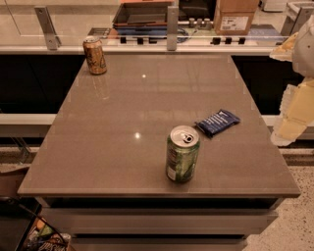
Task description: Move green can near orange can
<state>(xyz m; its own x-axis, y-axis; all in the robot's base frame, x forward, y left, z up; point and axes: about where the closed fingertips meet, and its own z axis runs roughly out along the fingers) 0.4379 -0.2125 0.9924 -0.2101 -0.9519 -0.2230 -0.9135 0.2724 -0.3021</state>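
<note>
The green can (182,154) stands upright near the front edge of the grey-brown table (122,122), right of centre, with a silver pull-tab top and a white label patch. The orange can (94,55) stands upright at the table's far left corner. My gripper (293,115) is a white and cream shape at the right edge of the view, beyond the table's right side. It is well apart from the green can and holds nothing that I can see.
A dark blue snack packet (217,122) lies flat on the table, right of and behind the green can. A counter with a glass rail, a cardboard box (234,17) and a tray (142,14) runs behind the table.
</note>
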